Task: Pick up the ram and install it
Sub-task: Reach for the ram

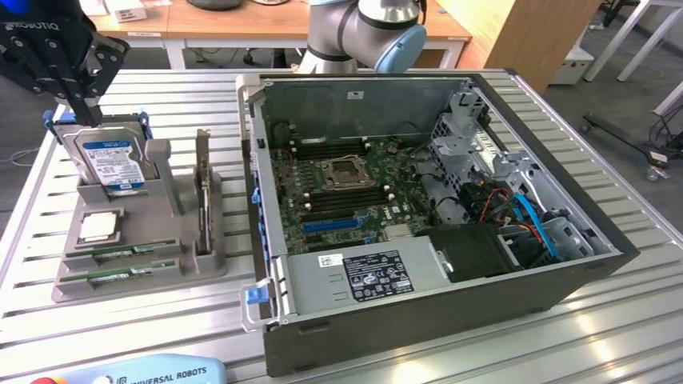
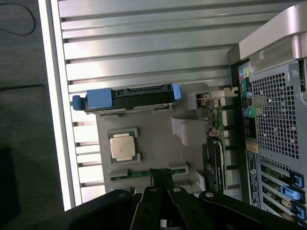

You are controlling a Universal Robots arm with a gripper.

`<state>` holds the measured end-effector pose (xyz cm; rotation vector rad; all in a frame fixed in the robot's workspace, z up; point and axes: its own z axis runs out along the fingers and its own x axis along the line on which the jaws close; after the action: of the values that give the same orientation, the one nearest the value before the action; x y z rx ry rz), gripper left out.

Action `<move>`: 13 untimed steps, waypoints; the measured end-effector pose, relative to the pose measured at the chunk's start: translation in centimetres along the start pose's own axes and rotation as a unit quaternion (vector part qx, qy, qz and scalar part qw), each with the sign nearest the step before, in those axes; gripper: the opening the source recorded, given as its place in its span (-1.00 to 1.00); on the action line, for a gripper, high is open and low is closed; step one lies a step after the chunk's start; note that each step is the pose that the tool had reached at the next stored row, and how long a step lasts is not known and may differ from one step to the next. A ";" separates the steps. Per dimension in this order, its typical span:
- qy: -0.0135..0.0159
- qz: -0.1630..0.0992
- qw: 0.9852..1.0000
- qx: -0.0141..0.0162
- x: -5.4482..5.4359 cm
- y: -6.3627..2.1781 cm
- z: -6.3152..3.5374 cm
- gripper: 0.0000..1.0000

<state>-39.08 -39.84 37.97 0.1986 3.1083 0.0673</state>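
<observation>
A slatted metal table (image 1: 597, 320) carries an open computer case (image 1: 427, 316) with its motherboard (image 1: 353, 192) exposed; to the exterior view's left of the case sits a grey holder (image 1: 171, 216) (image 2: 153, 139). The gripper (image 1: 88, 110) (image 2: 162, 176) hangs above the middle of that holder, on the near side of an upright hard drive (image 1: 107, 160) (image 2: 129, 98); its fingers are clenched together on nothing. An expansion card (image 1: 201, 184) (image 2: 213, 143) stands on edge along the holder's side nearest the case. The ram (image 1: 120, 254) (image 2: 129, 175) lies in a slot at the holder's near end, with a second stick (image 1: 128, 274) in the slot just beside it; both are well below the tool and apart from it, at the opposite end of the holder from the hard drive. In the wrist view the closed fingertips overlap the ram's slot, though the exterior view shows no contact. A square processor chip (image 1: 98, 227) (image 2: 122, 147) rests between the hard drive and the ram.
</observation>
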 end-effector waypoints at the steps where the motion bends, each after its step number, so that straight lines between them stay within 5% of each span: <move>1: 0.000 0.000 1.000 0.000 0.0 -0.06 0.00 -0.80; 13: 0.000 -0.006 1.000 0.000 -0.1 -0.92 -0.04 -0.80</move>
<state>-39.09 -40.76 37.97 0.1804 3.1097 0.0676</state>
